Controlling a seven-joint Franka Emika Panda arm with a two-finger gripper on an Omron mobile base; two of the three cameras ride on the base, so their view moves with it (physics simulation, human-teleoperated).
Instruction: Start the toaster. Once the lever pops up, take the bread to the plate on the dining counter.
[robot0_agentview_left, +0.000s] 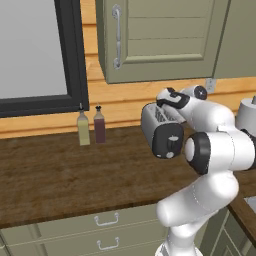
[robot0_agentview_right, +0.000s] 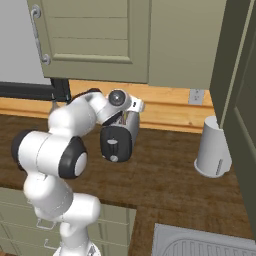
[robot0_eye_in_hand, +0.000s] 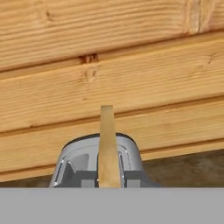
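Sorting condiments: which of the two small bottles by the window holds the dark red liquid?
The right-hand bottle, nearer the silver-grey toaster; its neighbour, the left bottle, is pale yellow-green.

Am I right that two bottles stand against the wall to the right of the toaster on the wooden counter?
Not quite: in the left base view the two bottles stand against the wall to the left of the toaster, not to its right. Both are on the wooden counter, as you said.

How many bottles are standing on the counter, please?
2: a yellowish bottle and a dark red bottle, side by side against the wooden wall under the window. The arm may hide others.
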